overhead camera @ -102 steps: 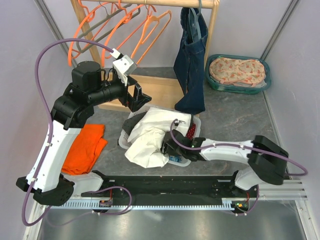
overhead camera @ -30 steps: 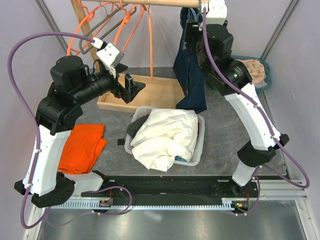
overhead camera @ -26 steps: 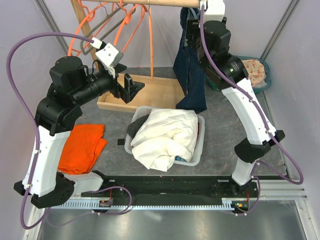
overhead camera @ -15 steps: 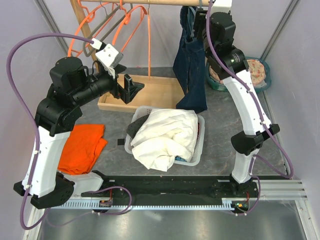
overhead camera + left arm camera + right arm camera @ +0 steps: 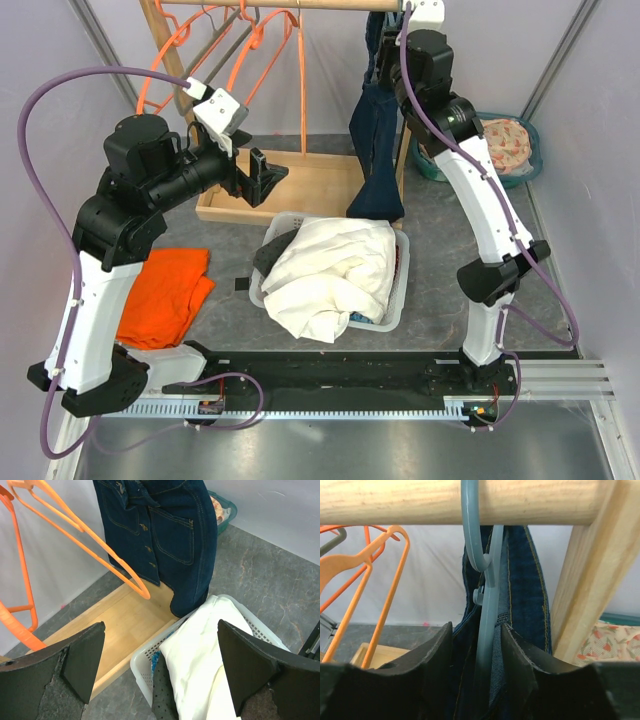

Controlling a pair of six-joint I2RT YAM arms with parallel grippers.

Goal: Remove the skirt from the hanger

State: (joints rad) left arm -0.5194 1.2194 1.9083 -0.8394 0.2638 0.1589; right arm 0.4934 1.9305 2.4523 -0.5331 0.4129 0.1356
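Top external, R arm (image 5: 487, 195) up at rail (image 5: 470, 500), jaws astride hanger (image 5: 487, 605), grip unclear.

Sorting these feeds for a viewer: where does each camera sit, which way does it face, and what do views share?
Top external: above and behind the arms, looking down at the table; both arms show.
Left wrist: on the left arm, facing down at skirt and basket; the open left end effector frames the view.
Right wrist: up at the rail, facing the hanger between the fingers of the right end effector.
Shared: all three show skirt and orange hangers.
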